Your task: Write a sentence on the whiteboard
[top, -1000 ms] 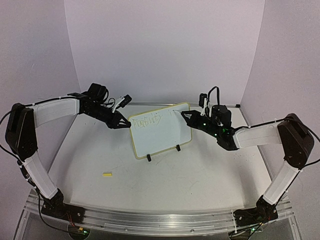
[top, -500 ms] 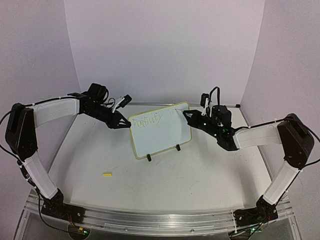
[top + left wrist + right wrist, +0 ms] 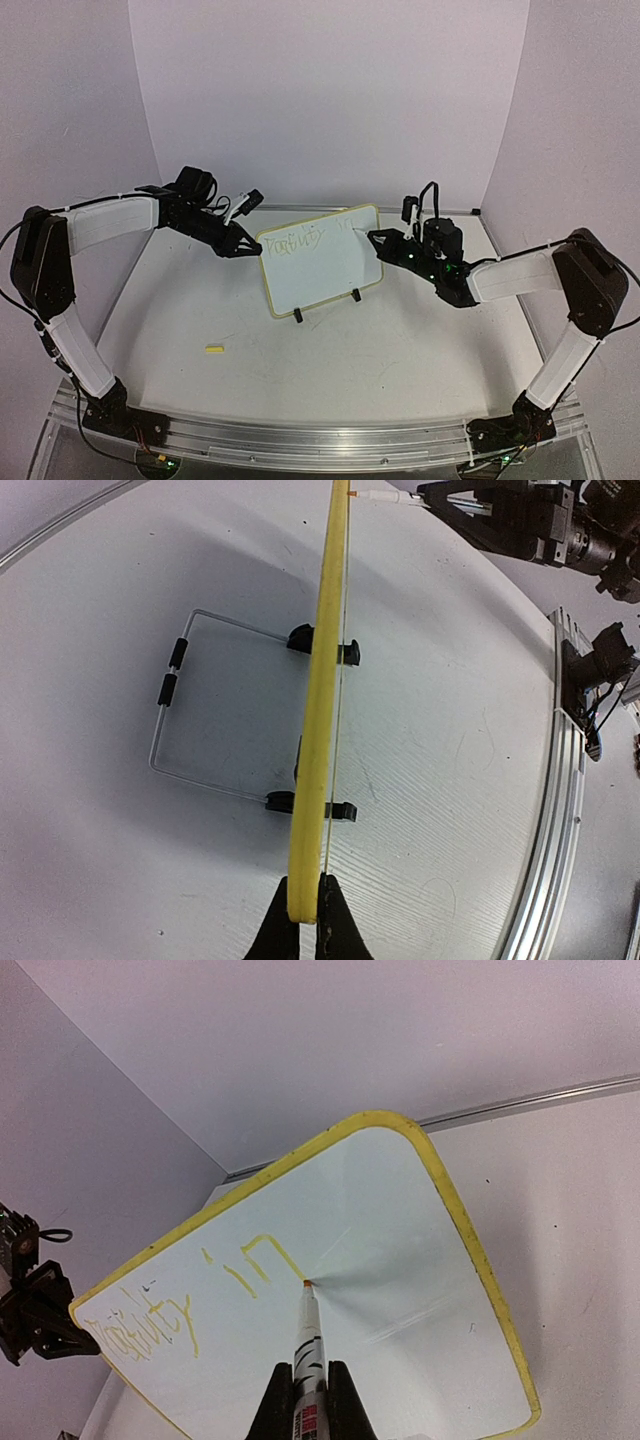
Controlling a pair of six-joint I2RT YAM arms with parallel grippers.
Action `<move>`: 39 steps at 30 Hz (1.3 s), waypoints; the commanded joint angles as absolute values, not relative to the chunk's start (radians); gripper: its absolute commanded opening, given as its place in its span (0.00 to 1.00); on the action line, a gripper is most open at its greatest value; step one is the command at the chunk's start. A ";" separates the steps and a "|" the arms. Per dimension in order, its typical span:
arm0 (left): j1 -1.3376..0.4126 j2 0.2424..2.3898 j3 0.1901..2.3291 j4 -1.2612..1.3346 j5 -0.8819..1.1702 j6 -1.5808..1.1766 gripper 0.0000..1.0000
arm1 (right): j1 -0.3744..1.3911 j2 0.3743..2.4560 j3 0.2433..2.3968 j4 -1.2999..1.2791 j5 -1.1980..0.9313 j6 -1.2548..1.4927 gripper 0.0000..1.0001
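The whiteboard (image 3: 325,268), white with a yellow rim, stands tilted on two black feet at mid-table. My left gripper (image 3: 248,249) is shut on its left edge; the left wrist view shows the whiteboard (image 3: 320,730) edge-on, with the left gripper (image 3: 303,905) pinching the rim. My right gripper (image 3: 378,238) is shut on a slim white marker (image 3: 308,1335), whose tip touches the whiteboard (image 3: 400,1230) face. The sentence (image 3: 190,1305) is yellowish handwriting along the top of the board; in the top view the sentence (image 3: 297,241) looks faint.
A small yellow piece (image 3: 214,349) lies on the table at the front left. A wire stand (image 3: 165,715) props the board from behind. A metal rail (image 3: 320,437) runs along the near edge. Walls close in the back and sides.
My right gripper has shifted slightly right and down across the board with the marker, adding strokes after the first word. The left gripper and the board have stayed still.
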State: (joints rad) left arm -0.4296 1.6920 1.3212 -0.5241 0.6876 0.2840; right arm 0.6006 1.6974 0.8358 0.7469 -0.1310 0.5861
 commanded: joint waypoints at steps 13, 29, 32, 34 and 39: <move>-0.449 1.725 1.330 -0.591 0.637 0.306 0.00 | 0.597 1.568 0.796 0.751 -0.192 0.528 0.00; -0.457 1.724 1.330 -0.595 0.640 0.300 0.00 | 0.868 1.678 0.931 0.663 -0.269 0.390 0.00; -0.457 1.722 1.330 -0.596 0.640 0.301 0.00 | 0.894 1.753 0.978 0.666 -0.270 0.395 0.00; -0.458 1.720 1.328 -0.595 0.637 0.301 0.00 | 0.900 1.793 1.001 0.667 -0.265 0.403 0.00; -0.459 1.719 1.330 -0.595 0.640 0.301 0.00 | 0.903 1.875 1.050 0.666 -0.264 0.420 0.00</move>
